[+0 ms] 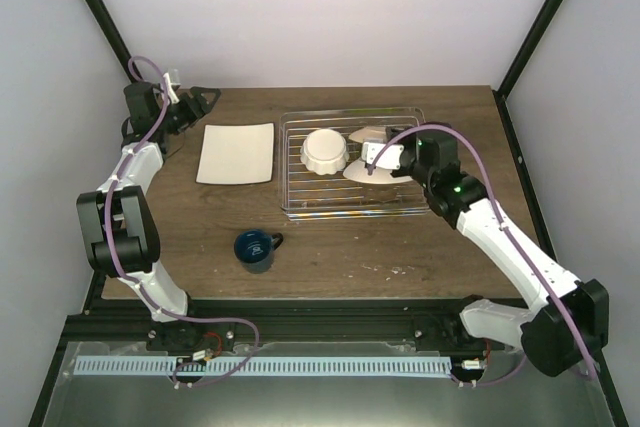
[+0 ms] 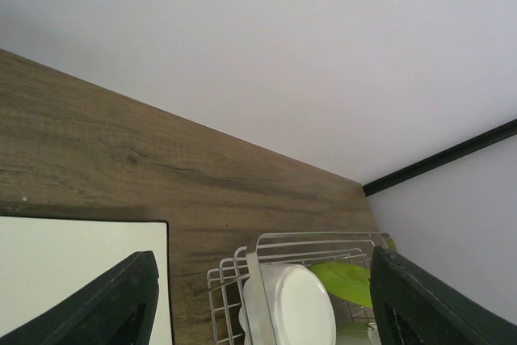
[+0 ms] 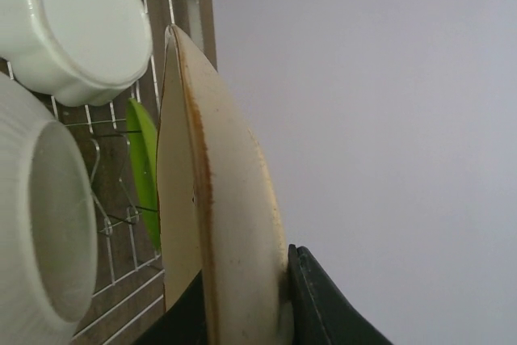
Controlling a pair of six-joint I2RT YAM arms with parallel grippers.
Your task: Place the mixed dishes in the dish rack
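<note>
Black-fingered right gripper [image 3: 246,313]: nearly closed, pinching the rim of the beige plate [image 3: 218,199] between its two pads.

Beige plate: round, glazed, with a brownish band along the edge. We find it held on edge, its face close to vertical and leaning a little, over the right half of the dish rack [image 1: 350,209]. The rack lies straight below the fingers, so we judge that the coming move goes downward, edge first.

Lime-green plate [image 3: 145,167]: thin, glossy, standing on edge among the wires just beside the beige one and facing much the same way (whether the two touch, we cannot tell).

Scalloped bowl [image 1: 326,150]: white, fluted wall, flat base upward, resting in the left half of the rack.

Dish rack: silver wire grid, low sides, long axis running left to right across the table [image 1: 400,257].

White square plate [image 1: 236,153]: flat on the wood, left of the rack and apart from it.

Dark blue mug [image 1: 255,249]: upright, handle to the right, near the front, between the two arms.

Left gripper [image 1: 198,99]: jaws wide apart, holding nothing, at the far left corner; the nearer arm for the square plate.
</note>
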